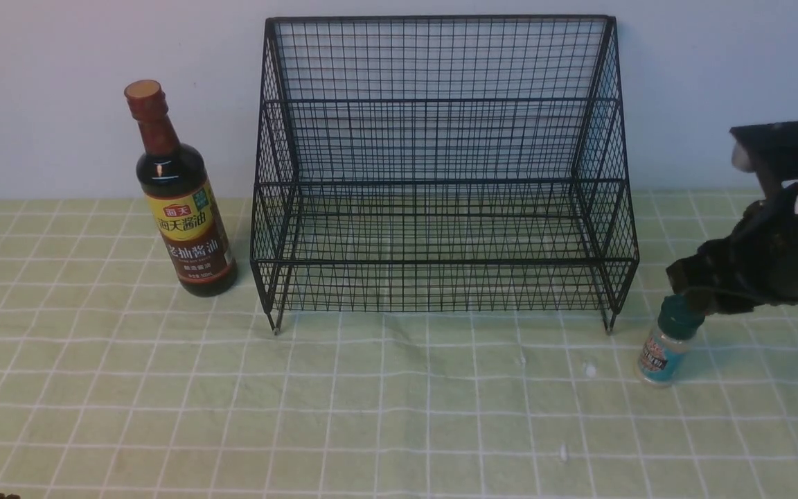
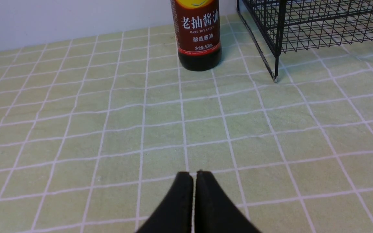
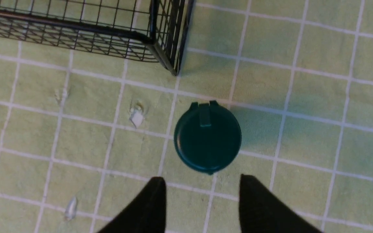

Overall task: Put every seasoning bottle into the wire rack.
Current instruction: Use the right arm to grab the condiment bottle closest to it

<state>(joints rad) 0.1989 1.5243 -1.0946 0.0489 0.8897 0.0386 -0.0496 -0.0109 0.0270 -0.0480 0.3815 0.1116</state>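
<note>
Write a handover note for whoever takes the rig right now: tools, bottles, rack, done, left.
Left tool: shut, empty, low over the tablecloth, facing the soy-sauce bottle.
Right tool: open, empty, poised just above the shaker, not around it.
Soy-sauce bottle: upright, left of the wire rack.
Shaker: upright on the tablecloth, by the rack's front right foot.
Done: nothing; no bottle on either tier.
Left: grip and rack the shaker, then the soy-sauce bottle.

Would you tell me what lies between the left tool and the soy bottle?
Nothing but bare checked cloth, as the left wrist view shows; the shut left tool points at the soy bottle.
</note>
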